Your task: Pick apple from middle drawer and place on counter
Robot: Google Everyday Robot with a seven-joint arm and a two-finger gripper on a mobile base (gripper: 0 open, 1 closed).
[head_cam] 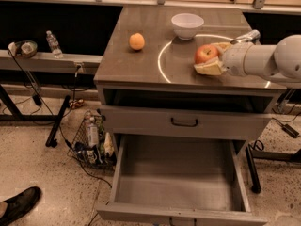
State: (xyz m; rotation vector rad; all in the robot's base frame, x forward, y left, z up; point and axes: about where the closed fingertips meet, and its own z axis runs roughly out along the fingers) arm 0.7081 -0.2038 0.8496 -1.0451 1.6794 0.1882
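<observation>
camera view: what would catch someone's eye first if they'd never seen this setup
The red apple stands out first, clamped in the gripper over the right part of the counter, within the bright white ring. Below, the middle drawer is pulled wide open, showing a bare grey floor. A white bowl and a small orange fruit sit further back on the counter.

one apple, one orange, one white bowl, one open drawer, one set of jaws over the counter
</observation>
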